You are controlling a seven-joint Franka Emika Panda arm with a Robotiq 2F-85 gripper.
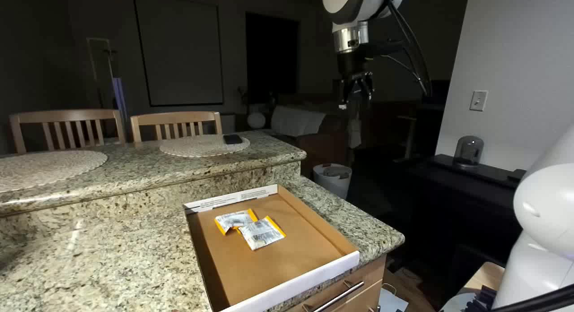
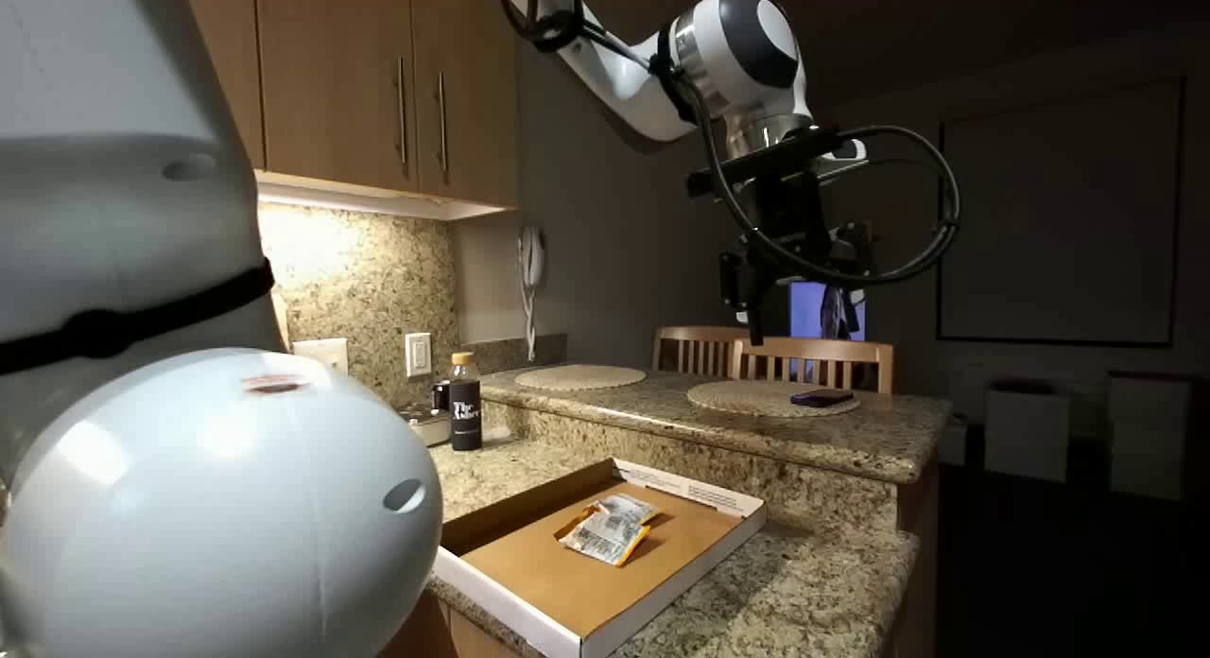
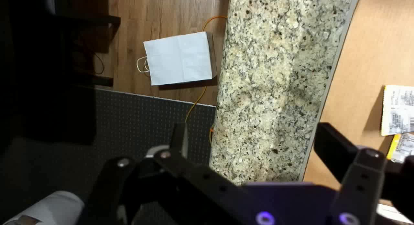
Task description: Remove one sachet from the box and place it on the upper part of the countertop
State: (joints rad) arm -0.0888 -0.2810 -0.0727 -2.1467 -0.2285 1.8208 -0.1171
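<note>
Speckled granite [image 1: 112,258] bears a shallow cardboard box [image 1: 305,258] holding two crinkled sachets [image 1: 263,234], the end effector [image 3: 254,137] hanging, jaws apart.

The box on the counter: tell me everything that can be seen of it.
The box is wide, shallow, rectangular and lidless, cardboard by its look: brown floor, whitish outer walls, small print along the wall nearest the raised counter. It lies flat, open side up, on the lower counter. Two overlapping packets rest on its floor.
</note>
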